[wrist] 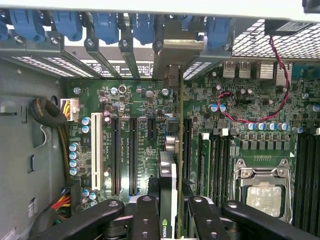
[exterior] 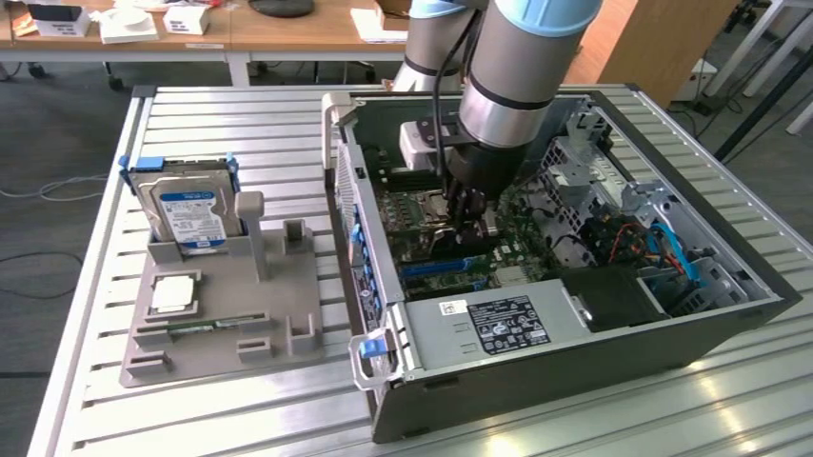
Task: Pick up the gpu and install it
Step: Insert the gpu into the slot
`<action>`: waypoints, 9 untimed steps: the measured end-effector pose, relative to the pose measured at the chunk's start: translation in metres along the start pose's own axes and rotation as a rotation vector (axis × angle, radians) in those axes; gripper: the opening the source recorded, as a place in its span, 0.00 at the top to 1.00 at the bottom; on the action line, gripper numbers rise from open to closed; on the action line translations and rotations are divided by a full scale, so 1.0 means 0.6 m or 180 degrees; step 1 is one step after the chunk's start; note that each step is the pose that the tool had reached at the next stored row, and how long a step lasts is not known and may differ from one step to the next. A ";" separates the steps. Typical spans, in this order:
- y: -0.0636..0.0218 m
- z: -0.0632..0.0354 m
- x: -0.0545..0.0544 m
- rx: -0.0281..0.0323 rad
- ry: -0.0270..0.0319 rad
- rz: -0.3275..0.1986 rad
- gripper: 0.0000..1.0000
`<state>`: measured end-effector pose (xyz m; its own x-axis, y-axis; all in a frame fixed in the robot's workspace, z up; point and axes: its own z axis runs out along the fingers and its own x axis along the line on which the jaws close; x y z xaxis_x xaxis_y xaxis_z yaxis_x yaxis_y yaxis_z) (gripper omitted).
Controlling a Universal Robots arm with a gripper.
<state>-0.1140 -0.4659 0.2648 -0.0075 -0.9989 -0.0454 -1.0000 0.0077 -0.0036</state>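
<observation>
Installing, by my reading: exterior view puts the black-fingered gripper (exterior: 466, 214) inside the open grey steel computer case (exterior: 711, 314). Wrist view: jaws clamped on the thin, black-faced gpu card (wrist: 169, 175), edge-on above the green motherboard (wrist: 135, 100), silver end bracket (wrist: 176, 50) at the rear slots. Seating demands a square, straight press; whether it is fully seated I cannot tell.

A silver slatted metal bench (exterior: 190, 419) stands on a grey carpet floor (exterior: 51, 124). Beyond its far edge runs a light-brown wooden desk (exterior: 292, 33) with white legs. A brown wooden panel (exterior: 648, 38) stands by the far corner, on the exterior view's right.
</observation>
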 end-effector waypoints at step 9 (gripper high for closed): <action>0.000 0.005 0.000 0.0000 0.0000 0.0000 0.73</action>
<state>-0.1140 -0.4659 0.2620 -0.0075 -0.9989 -0.0456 -1.0000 0.0077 -0.0036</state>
